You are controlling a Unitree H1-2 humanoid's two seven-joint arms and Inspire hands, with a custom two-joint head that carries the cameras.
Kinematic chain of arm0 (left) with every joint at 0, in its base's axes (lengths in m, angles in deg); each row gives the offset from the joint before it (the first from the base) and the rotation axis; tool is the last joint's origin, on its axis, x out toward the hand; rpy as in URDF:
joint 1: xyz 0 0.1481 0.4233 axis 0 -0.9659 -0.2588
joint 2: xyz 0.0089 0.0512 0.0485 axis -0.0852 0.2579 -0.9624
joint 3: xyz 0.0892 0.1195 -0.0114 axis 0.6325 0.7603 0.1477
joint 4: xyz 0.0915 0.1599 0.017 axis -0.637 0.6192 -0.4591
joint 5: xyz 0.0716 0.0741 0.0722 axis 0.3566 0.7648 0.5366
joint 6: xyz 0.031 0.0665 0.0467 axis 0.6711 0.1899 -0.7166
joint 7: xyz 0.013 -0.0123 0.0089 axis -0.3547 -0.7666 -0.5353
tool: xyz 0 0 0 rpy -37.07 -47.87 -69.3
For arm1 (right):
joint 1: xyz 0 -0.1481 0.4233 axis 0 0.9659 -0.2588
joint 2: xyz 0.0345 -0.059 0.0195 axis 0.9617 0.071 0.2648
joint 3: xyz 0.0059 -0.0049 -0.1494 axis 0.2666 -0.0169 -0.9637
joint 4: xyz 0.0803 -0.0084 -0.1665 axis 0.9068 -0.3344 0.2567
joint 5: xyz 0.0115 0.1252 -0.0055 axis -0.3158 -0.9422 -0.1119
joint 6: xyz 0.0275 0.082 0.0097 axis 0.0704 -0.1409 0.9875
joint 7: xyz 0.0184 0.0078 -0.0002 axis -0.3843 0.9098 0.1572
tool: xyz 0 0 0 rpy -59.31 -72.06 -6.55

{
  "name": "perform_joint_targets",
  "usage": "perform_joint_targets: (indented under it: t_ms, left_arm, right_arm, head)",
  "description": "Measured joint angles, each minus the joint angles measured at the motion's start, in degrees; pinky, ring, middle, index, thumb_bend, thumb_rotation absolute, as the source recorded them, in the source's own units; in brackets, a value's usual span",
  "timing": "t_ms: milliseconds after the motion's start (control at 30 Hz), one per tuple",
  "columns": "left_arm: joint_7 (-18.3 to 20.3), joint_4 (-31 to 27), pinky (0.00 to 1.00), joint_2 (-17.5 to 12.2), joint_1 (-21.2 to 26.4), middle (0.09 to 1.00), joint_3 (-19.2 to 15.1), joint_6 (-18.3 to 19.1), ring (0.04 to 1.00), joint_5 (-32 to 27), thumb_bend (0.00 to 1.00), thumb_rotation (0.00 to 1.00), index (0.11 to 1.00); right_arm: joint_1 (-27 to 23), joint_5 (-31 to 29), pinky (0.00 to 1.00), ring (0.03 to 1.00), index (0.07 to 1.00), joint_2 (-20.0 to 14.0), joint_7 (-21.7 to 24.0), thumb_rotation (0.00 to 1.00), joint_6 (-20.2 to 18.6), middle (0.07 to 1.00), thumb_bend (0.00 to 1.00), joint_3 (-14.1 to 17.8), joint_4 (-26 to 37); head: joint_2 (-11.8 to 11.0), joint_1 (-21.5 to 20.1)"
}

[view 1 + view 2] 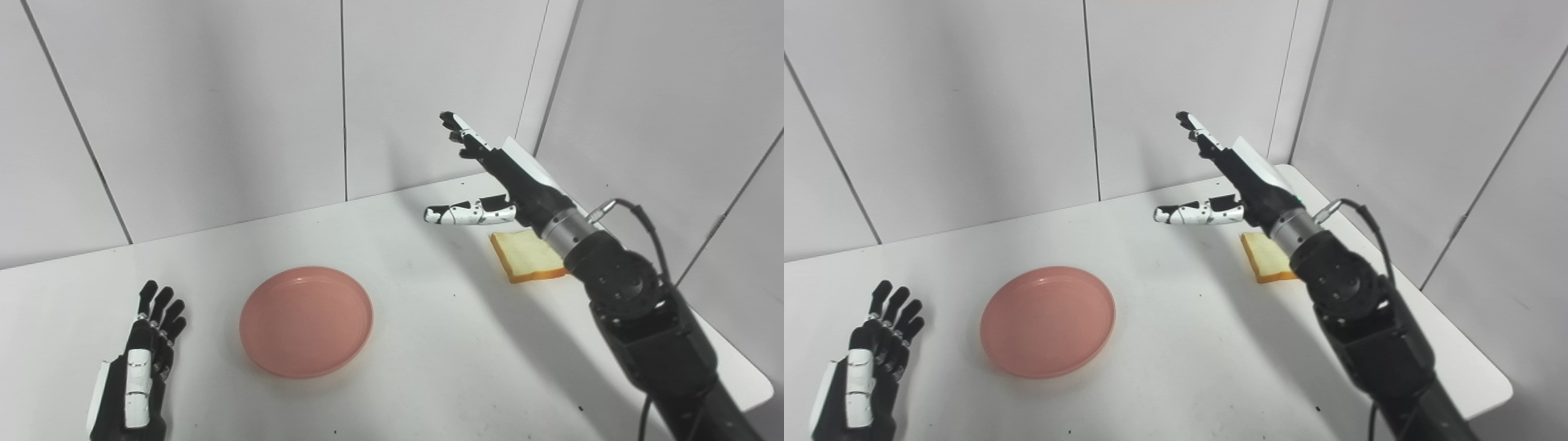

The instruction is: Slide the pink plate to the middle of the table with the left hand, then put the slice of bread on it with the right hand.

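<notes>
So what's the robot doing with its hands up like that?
The robot's right hand is raised and open above the slice of bread, which lies flat on the white table near the right wall. It holds nothing yet. The pink plate sits empty on the table, left of the bread. The left hand rests beside the plate without touching it.

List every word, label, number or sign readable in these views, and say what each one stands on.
None: no readable text in either view.
Pink plate: plain, no marking.
Slice of bread: no label.
Left hand and right hand: black and white shells, no legible print.
Table and wall panels: bare white, only seams.
</notes>
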Motion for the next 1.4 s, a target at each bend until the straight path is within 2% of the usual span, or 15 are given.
perform_joint_targets:
  t_ms: [133, 300, 400, 467, 600, 700, 933, 1133, 1233, 1400]
  left_arm:
    - [0.93, 0.90, 0.99, -0.34, 0.42, 0.999, 0.04, 0.02, 0.977, -0.22, 0.73, 0.99, 0.997]
    - [1.18, 0.84, 1.00, -0.88, 0.42, 1.000, -0.10, 0.02, 0.979, -0.46, 0.73, 1.00, 0.999]
    - [1.62, 0.86, 1.00, -1.28, 0.42, 1.000, -0.10, 0.01, 0.983, -1.10, 0.73, 0.99, 1.000]
    - [2.04, 0.86, 0.99, -1.50, 0.43, 0.995, -0.20, 0.00, 0.968, -1.47, 0.72, 0.99, 0.992]
    - [2.36, 0.91, 0.98, -1.68, 0.42, 0.989, -0.70, -0.03, 0.966, -2.54, 0.72, 0.97, 0.982]
    - [2.36, 0.93, 0.98, -1.73, 0.42, 0.981, -1.07, -0.04, 0.964, -2.69, 0.72, 0.96, 0.971]
    - [2.36, 0.95, 0.98, -1.92, 0.39, 0.982, -1.94, -0.14, 0.965, -2.76, 0.71, 0.95, 0.972]
    - [2.36, 0.90, 0.97, -1.90, 0.38, 0.970, -2.25, -0.08, 0.952, -3.28, 0.72, 0.95, 0.961]
    - [2.36, 0.86, 0.97, -1.90, 0.35, 0.966, -2.26, -0.07, 0.947, -3.28, 0.72, 0.95, 0.957]
    - [2.36, 0.33, 0.96, -2.03, 0.13, 0.961, -2.26, 0.30, 0.942, -3.76, 0.72, 0.94, 0.949]
  right_arm:
    - [0.20, 2.86, 0.92, 0.959, 0.979, -5.77, 2.98, 0.43, -2.48, 0.965, 1.00, 0.11, 0.00]
    - [1.16, 4.99, 0.95, 0.988, 0.993, -10.46, 7.78, 0.33, -2.88, 0.989, 1.00, 2.16, -1.05]
    - [1.73, 6.41, 0.97, 0.999, 1.000, -11.08, 12.70, 0.31, -3.08, 0.999, 1.00, 3.84, -2.53]
    - [1.66, 9.03, 0.97, 1.000, 1.000, -11.50, 17.65, 0.30, -3.09, 1.000, 1.00, 4.03, -4.07]
    - [0.01, 16.78, 0.92, 0.992, 1.000, -11.54, 26.10, 0.36, -3.23, 1.000, 1.00, 3.82, -7.78]
    - [-1.27, 21.07, 0.89, 0.988, 1.000, -11.63, 29.14, 0.37, -3.24, 1.000, 1.00, 2.75, -9.09]
    - [-2.57, 22.92, 0.89, 0.999, 1.000, -14.00, 31.73, 0.34, -3.24, 1.000, 1.00, -1.89, -13.61]
    - [-2.58, 23.52, 0.86, 0.986, 1.000, -15.36, 30.71, 0.37, -2.97, 1.000, 1.00, -5.67, -14.26]
    - [-2.59, 24.21, 0.88, 0.995, 1.000, -15.78, 29.75, 0.39, -2.56, 1.000, 1.00, -7.45, -16.19]
    - [-3.31, 25.68, 0.85, 0.990, 1.000, -16.62, 30.15, 0.41, -2.56, 1.000, 1.00, -12.75, -18.73]
  head:
    - [0.35, -0.79]
    - [0.79, -1.05]
    - [0.97, -1.49]
    - [1.05, -1.67]
    - [1.58, -1.58]
    - [1.85, -1.41]
    - [2.55, -1.49]
    - [2.99, -1.49]
    - [3.16, -1.49]
    - [3.60, -1.32]
